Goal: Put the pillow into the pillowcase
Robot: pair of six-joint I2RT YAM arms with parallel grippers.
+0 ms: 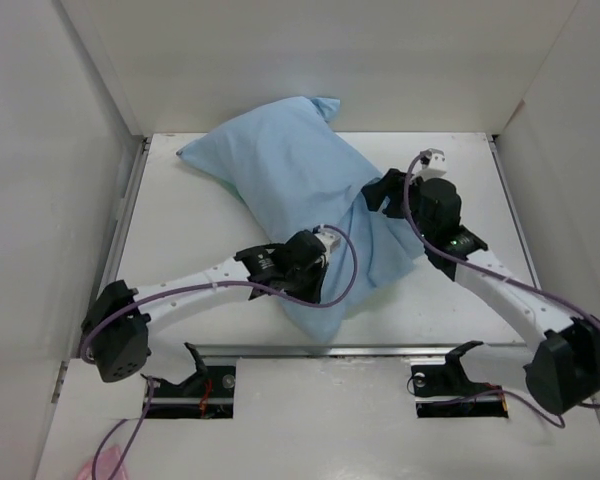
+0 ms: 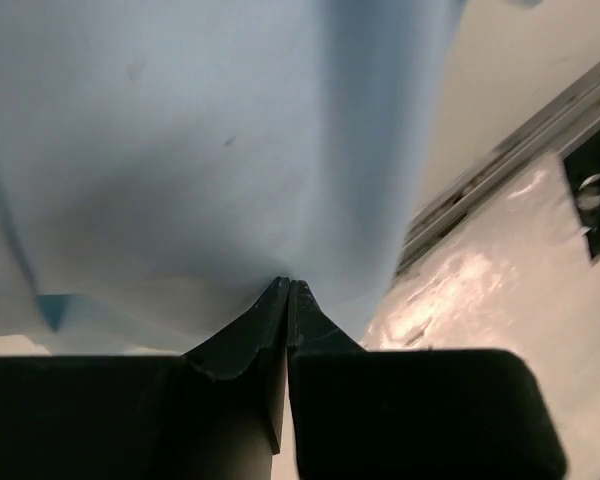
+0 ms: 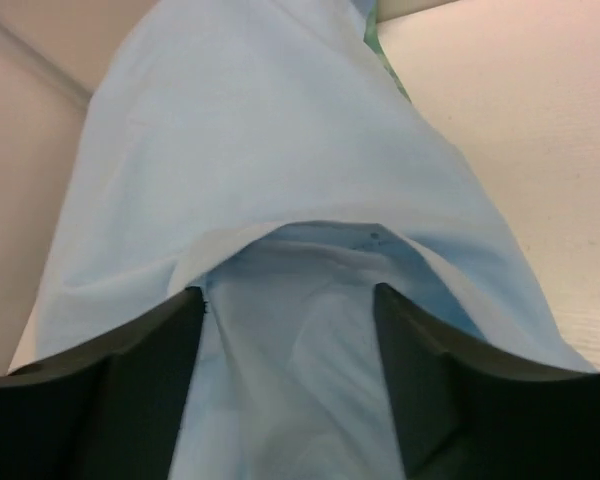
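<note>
Top external view: your left jaws are shut, empty, above the pillowcase [image 1: 300, 190] on the tabletop [image 1: 195, 250]; your right jaws stand open astride its right side.

Centre blocked by pillowcase [image 1: 280, 180]; left table [image 1: 180, 240] seemingly free.

A robotics lab test cell: plain white panels [image 1: 310, 60] walled in a white table [image 1: 180, 230], where a cabled left arm [image 1: 180, 290] and right arm [image 1: 500, 290] were bolted at the near edge.
</note>
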